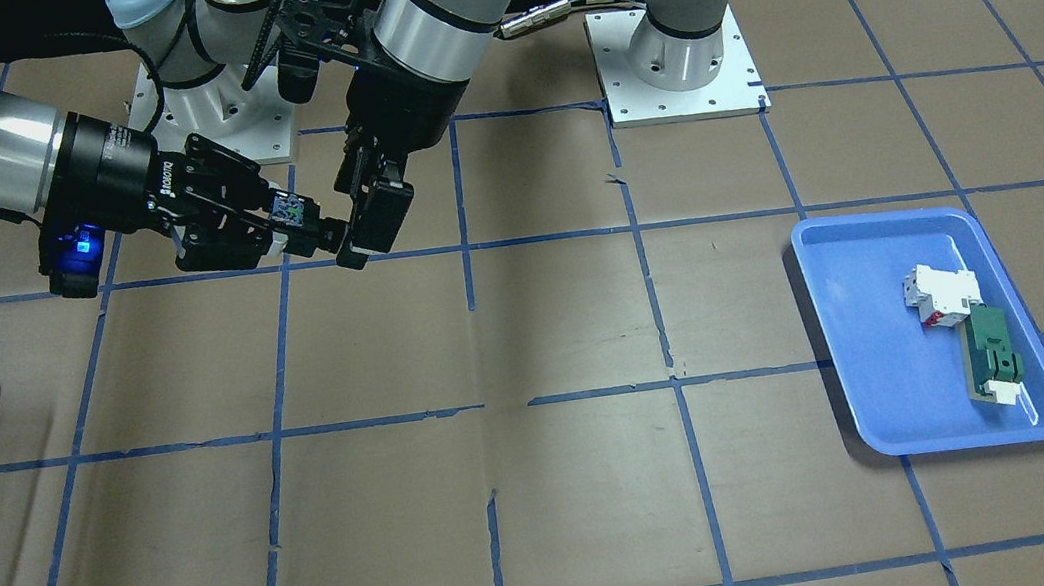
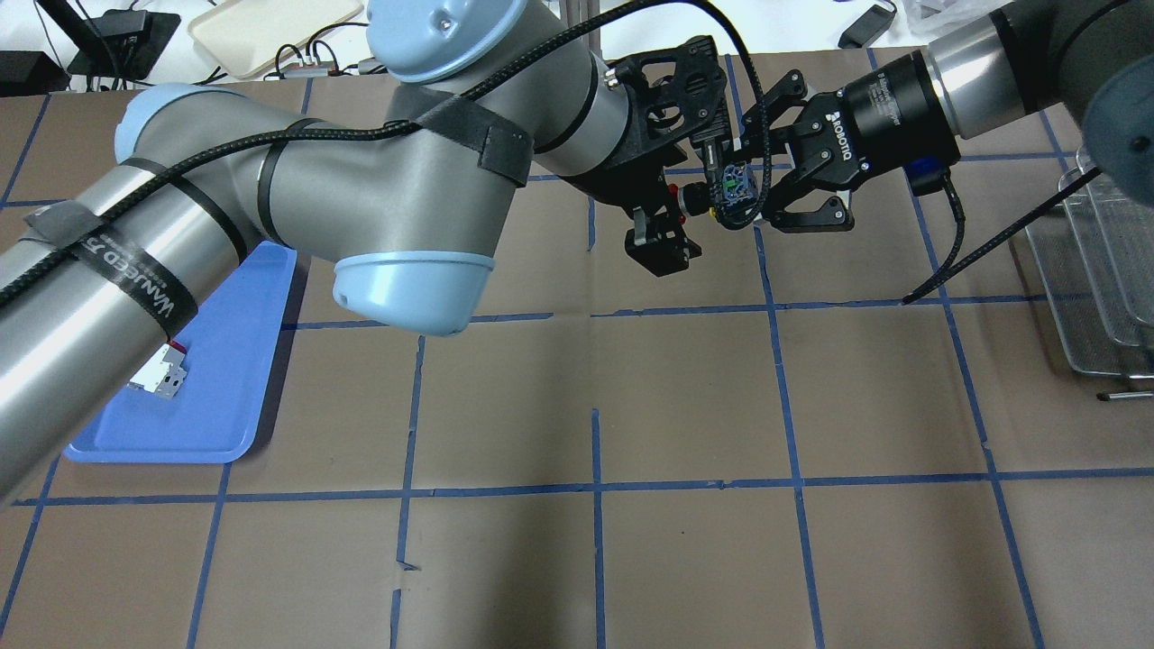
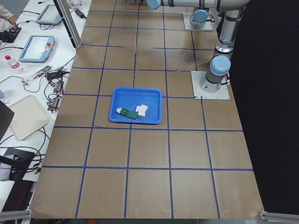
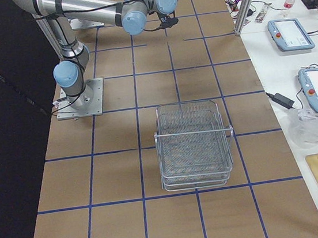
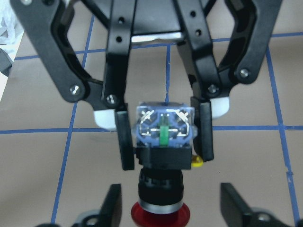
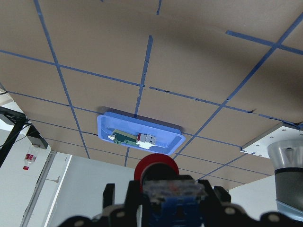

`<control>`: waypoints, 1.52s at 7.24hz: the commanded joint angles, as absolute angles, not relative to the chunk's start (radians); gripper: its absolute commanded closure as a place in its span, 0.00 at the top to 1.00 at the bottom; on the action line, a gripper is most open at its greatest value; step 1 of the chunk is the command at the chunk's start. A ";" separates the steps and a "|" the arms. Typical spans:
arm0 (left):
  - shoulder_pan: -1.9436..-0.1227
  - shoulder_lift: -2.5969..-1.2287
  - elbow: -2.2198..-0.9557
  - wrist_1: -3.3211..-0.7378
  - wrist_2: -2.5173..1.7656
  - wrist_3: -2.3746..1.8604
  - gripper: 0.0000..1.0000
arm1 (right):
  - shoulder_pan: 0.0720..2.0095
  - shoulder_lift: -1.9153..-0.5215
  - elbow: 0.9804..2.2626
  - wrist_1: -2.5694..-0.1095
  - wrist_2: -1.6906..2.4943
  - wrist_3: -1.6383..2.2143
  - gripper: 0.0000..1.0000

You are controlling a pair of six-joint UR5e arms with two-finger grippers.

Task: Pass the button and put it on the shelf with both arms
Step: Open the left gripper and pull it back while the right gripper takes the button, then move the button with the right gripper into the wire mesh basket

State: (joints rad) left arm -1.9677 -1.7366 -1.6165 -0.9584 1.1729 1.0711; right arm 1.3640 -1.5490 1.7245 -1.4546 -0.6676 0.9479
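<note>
Though the right gripper (image 5: 164, 139) clamps the button (image 5: 162, 158) and the left gripper (image 5: 171, 205) gapes apart, a weak pinch may drop it.

The button (image 5: 163, 130) has a red cap, a black barrel and a translucent blue base with a green centre. The left pincer (image 1: 371, 220) and right pincer (image 2: 735, 194) are black. The table (image 1: 567, 327) is brown with a blue tape grid, the tray (image 1: 858, 390) is blue, and the shelf (image 4: 194, 143) is grey wire mesh.
</note>
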 commanded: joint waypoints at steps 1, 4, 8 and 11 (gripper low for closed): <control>-1.945 -1.727 -1.614 -0.985 1.189 1.066 1.00 | 1.358 -1.546 1.720 -1.471 -0.681 0.936 0.00; -1.852 -1.678 -1.542 -1.280 1.288 1.031 1.00 | 1.316 -1.549 1.701 -1.471 -0.889 0.704 0.00; -1.703 -1.629 -1.558 -1.401 1.498 0.974 1.00 | 1.168 -1.551 1.620 -1.454 -1.254 0.266 0.00; -1.632 -1.608 -1.595 -1.387 1.500 0.862 1.00 | 1.033 -1.534 1.563 -1.488 -1.622 -0.149 0.00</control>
State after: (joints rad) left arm -1.6616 -1.6218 -1.5811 -1.3904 1.4959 0.9015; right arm 1.0960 -1.5418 1.5806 -1.4677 -1.4728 0.0106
